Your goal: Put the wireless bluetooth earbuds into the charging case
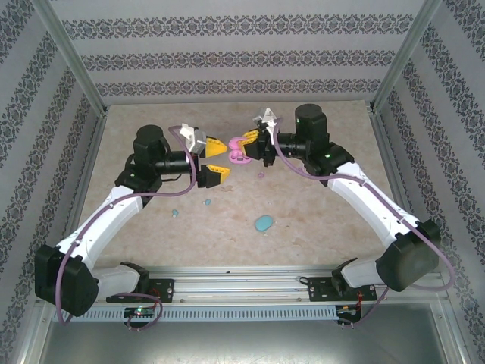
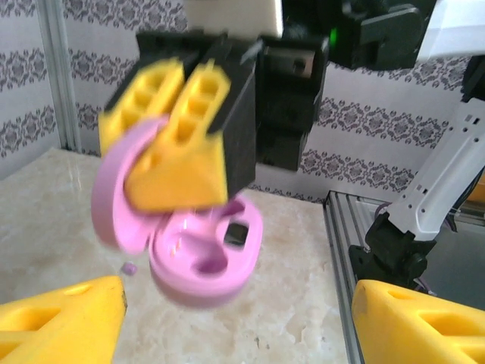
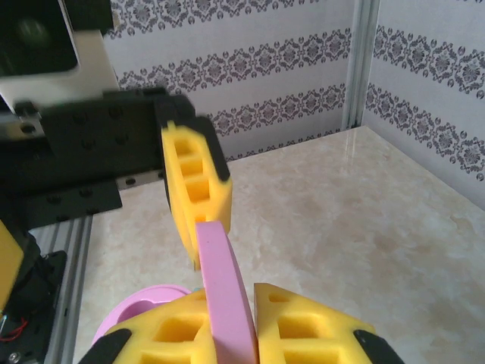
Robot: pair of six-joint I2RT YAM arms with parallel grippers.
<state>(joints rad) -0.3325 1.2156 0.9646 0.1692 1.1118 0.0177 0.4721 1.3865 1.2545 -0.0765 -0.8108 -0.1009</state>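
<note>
On the desk: a beige marbled top lay between patterned walls, with a rail along its near edge.
left arm: white and black, it reached from the near left corner toward the middle.
right arm: white and black, it reached from the near right corner toward the middle.
left tool: its yellow fingers were spread wide, just left of the pink case and not touching it.
right tool: its yellow fingers pinched the lid of the pink case from both sides.
pink case: hinged open, its lid was upright in the right tool and its hollowed half faced the left tool.
blue case: an oval lay flat on the desk nearer the rail, well apart from both tools.
blue earbuds: two tiny pieces lay loose on the desk, between the left tool and the rail.
pink earbud: a tiny piece lay on the desk near the pink case, outside it.
</note>
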